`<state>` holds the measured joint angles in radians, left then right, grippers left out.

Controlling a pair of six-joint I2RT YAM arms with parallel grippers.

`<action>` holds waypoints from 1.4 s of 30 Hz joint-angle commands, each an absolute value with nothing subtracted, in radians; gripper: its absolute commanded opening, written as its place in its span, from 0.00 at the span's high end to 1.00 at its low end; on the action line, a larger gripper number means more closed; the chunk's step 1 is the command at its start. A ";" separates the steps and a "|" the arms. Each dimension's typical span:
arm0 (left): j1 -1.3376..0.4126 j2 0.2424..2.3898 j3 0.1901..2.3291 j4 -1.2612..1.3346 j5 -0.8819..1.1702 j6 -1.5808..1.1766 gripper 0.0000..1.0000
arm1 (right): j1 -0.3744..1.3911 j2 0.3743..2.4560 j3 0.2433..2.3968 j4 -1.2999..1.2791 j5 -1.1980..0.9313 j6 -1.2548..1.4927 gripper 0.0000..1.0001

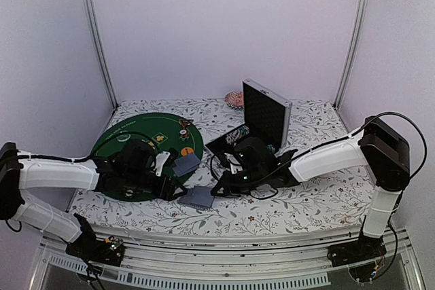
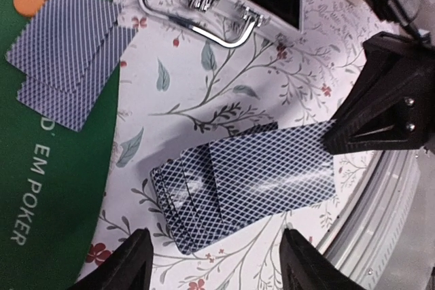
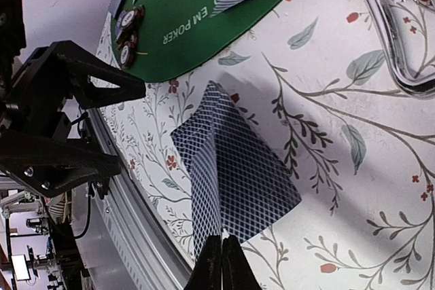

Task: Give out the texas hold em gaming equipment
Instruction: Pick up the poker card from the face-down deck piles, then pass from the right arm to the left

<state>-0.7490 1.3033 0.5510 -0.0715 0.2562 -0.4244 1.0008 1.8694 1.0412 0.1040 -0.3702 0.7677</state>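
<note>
Left pincer (image 2: 217,263) open, hovering low — right pincer (image 3: 221,263) pinched shut on card (image 2: 272,161).

Plain pale lilac walls (image 1: 217,25) all round, kind of a booth, with a slim metal upright (image 1: 95,39) in each back corner. Underfoot of it all is a white cloth (image 1: 312,202) with a leafy floral print, and a pale metal rail (image 1: 224,252) runs along the near edge. Light's soft and even.
</note>
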 commanded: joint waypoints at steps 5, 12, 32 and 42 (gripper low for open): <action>-0.667 1.093 0.609 -0.222 0.246 -0.383 0.33 | 1.008 1.758 1.089 0.094 -0.414 0.714 0.98; -0.615 0.909 0.626 -0.215 0.296 -0.456 0.37 | 1.014 1.634 1.091 0.211 -0.349 0.706 0.98; -0.614 0.814 0.485 0.500 0.449 -0.910 0.35 | 1.151 1.638 1.201 0.557 -0.007 0.619 0.98; -0.614 0.754 0.459 0.606 0.467 -0.921 0.42 | 1.152 1.613 1.181 0.555 0.029 0.613 0.98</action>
<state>-0.6197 0.7879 0.4797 0.5388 0.4625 -0.9150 1.1515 1.6302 1.1793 0.5350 -0.0048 0.6300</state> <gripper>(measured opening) 0.582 0.022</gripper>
